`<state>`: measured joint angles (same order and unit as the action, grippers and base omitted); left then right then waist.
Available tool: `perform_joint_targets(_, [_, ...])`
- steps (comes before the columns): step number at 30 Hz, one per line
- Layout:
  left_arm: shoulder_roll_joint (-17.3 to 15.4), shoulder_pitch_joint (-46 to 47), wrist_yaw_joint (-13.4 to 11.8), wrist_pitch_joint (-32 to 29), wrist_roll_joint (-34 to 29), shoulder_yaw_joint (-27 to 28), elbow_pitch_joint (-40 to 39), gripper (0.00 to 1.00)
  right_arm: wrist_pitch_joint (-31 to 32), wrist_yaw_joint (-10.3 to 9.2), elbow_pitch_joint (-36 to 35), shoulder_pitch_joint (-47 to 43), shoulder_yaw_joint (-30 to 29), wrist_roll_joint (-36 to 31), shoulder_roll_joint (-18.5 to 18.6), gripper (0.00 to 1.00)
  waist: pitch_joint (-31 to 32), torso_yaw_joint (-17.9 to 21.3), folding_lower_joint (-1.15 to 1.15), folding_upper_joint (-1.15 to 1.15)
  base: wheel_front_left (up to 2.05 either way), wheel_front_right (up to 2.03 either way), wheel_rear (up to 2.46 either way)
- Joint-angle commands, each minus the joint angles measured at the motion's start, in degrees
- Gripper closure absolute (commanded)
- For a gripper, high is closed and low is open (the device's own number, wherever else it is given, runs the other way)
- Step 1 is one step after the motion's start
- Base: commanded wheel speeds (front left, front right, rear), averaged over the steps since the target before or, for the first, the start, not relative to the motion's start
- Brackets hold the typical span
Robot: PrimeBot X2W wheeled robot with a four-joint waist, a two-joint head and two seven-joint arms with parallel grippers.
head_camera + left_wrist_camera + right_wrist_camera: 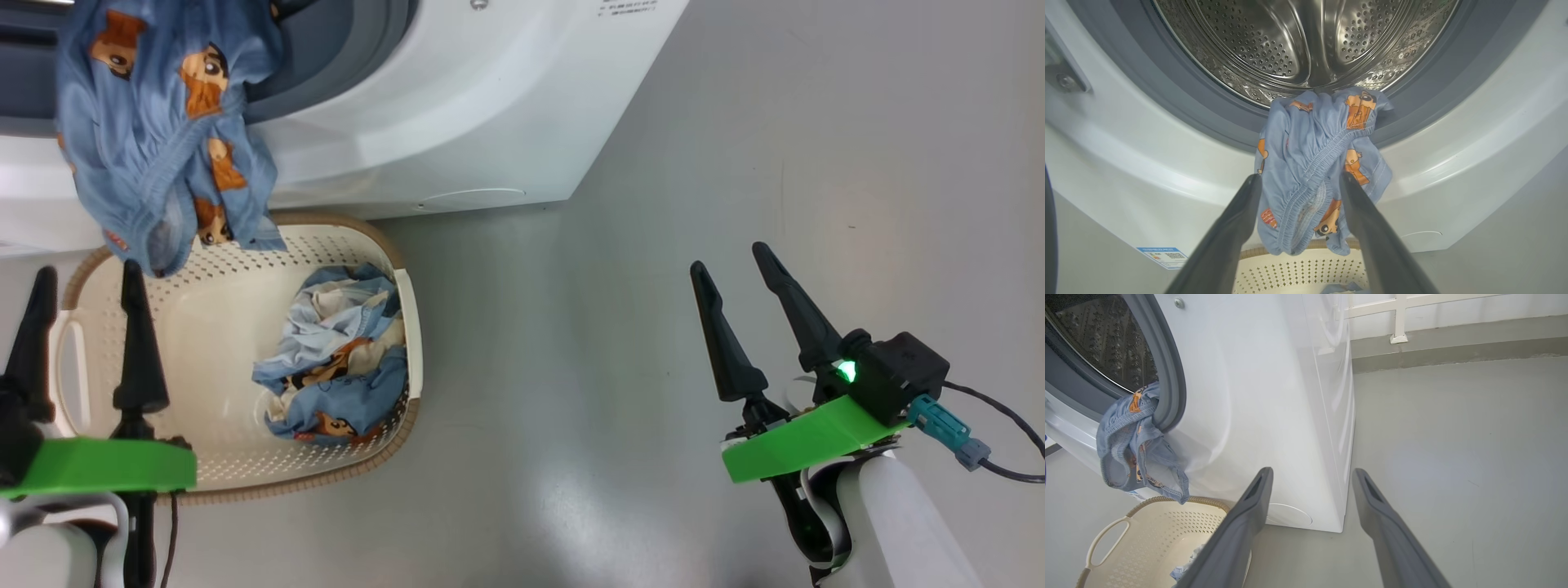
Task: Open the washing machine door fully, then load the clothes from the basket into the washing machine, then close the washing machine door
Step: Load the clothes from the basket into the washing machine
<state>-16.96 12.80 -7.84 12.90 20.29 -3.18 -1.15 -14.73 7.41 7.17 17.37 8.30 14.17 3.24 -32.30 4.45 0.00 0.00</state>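
One blue fox-print garment (163,131) (1318,163) (1137,449) hangs over the lower lip of the washing machine (457,106) opening. Its top end is draped on the grey rubber ring (1167,94) at the edge of the steel drum (1306,41); the rest dangles down the white front. It is not inside the drum.

Other clothes (339,359) lie bunched in the right half of the basket (220,327), blue, pale blue and cream.

The basket stands on the floor (735,122), tight against the machine's front, directly under the dangling hem. A blue label sticker (1163,257) sits low on the machine's front.

Left pincer (87,271): over the basket, below the hanging garment, fingers apart, holding nothing. One fingertip is just beside the hem; I cannot tell whether it touches.

Right pincer (731,256): over bare floor, well apart from the basket, fingers spread, empty.
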Motion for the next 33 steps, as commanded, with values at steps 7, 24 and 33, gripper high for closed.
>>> perform_joint_targets(7, [-0.59,-3.05,-0.56,1.04,1.13,2.85,-0.58,0.00,-0.27,0.08,-0.67,-2.34,0.95,-0.68,-0.36,0.00,0.75,-0.41,0.00,0.00,0.00,0.00,0.00])
perform_joint_targets(24, [1.68,-8.33,-0.03,1.97,1.68,3.79,4.03,0.00,-0.27,0.08,-0.76,-2.67,0.91,-1.34,-0.36,0.00,1.37,-0.34,0.00,0.00,0.00,0.00,0.00])
perform_joint_targets(33, [2.15,-7.74,0.60,2.07,1.19,4.30,5.28,0.00,-0.27,0.08,-0.68,-2.58,0.74,-1.30,-0.36,0.00,1.44,-0.26,0.00,0.00,0.00,0.00,0.00])
